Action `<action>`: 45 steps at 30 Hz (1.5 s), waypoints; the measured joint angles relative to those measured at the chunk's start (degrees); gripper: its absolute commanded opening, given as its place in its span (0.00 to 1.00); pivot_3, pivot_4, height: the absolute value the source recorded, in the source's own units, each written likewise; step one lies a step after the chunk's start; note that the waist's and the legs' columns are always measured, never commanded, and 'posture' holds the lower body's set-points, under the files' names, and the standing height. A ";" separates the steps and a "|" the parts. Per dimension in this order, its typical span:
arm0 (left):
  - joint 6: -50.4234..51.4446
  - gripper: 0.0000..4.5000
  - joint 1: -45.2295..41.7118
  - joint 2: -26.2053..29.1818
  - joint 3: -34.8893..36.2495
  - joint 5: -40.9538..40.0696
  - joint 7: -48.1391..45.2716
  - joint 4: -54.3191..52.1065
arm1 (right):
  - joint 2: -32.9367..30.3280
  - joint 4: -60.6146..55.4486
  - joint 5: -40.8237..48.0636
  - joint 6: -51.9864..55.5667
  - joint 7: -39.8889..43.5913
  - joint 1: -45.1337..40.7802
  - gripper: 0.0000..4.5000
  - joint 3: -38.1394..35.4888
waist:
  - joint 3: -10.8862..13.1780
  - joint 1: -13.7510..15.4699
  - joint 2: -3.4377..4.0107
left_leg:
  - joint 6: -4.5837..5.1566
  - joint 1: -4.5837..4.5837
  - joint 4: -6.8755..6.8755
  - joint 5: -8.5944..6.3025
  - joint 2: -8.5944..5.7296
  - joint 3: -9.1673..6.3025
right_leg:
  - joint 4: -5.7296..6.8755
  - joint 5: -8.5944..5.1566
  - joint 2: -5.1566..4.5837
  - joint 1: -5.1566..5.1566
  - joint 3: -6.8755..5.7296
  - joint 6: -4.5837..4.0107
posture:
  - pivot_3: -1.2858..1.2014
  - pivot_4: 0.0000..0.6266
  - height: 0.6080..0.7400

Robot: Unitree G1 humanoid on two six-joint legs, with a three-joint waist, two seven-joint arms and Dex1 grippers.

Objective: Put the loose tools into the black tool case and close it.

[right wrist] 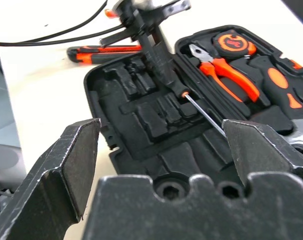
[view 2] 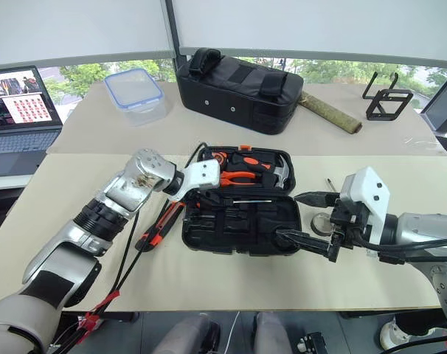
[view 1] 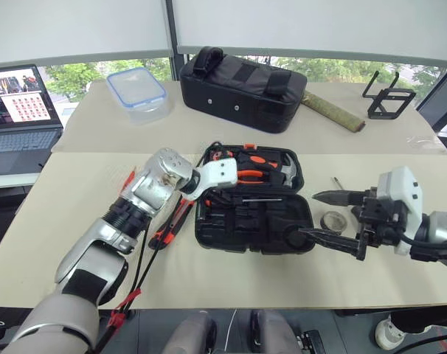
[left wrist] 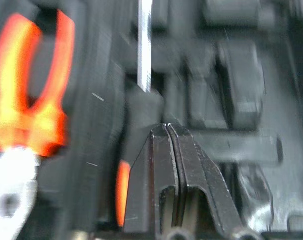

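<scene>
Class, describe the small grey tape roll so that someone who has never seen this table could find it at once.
Start at the open black tool case in the middle of the beige table. Just off its right end, between the open right gripper's fingers in the head view, lies the grey tape roll: a small flat ring, unlike the long tools.

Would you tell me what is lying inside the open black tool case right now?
The black tool case holds orange-handled pliers, a steel-headed hammer and a black-handled screwdriver across its middle. The left hand, shut, covers part of the slots beneath it.
</scene>
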 measured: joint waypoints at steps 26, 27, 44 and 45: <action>-1.21 0.02 -3.97 -5.93 5.53 0.60 4.12 8.86 | 1.74 1.65 -0.55 0.93 -2.54 6.62 1.00 -6.44 | -0.05 0.00 0.03 | 0.15 -0.21 0.35 0.00 -0.03 0.02 | 0.06 0.16 0.03 -0.04 0.02 0.17 | 0.52 0.24 0.81; -3.30 0.02 -4.03 -6.33 5.32 1.48 5.15 9.76 | 1.74 1.82 -0.55 0.93 -2.61 6.53 1.00 -6.42 | -0.06 0.01 0.03 | 0.15 -0.18 0.35 0.00 -0.03 0.02 | 0.05 0.16 0.02 -0.01 0.02 0.17 | 0.52 0.24 0.81; 5.35 0.66 -0.92 2.03 18.99 -16.23 -10.13 -4.55 | 7.28 11.43 -9.39 2.37 -15.24 8.74 1.00 -8.54 | -0.08 -0.90 0.07 | 0.13 -0.33 0.35 0.01 -0.02 0.04 | 0.18 0.16 0.04 -0.25 0.02 0.16 | 0.52 0.24 0.81; 6.73 0.74 -0.30 3.48 20.60 -18.74 -11.46 -7.31 | 8.06 13.34 -11.31 2.24 -16.88 7.93 1.00 -7.81 | -0.09 -0.92 0.09 | 0.13 -0.24 0.35 0.01 -0.03 0.04 | 0.18 0.16 0.05 -0.19 0.02 0.16 | 0.52 0.24 0.81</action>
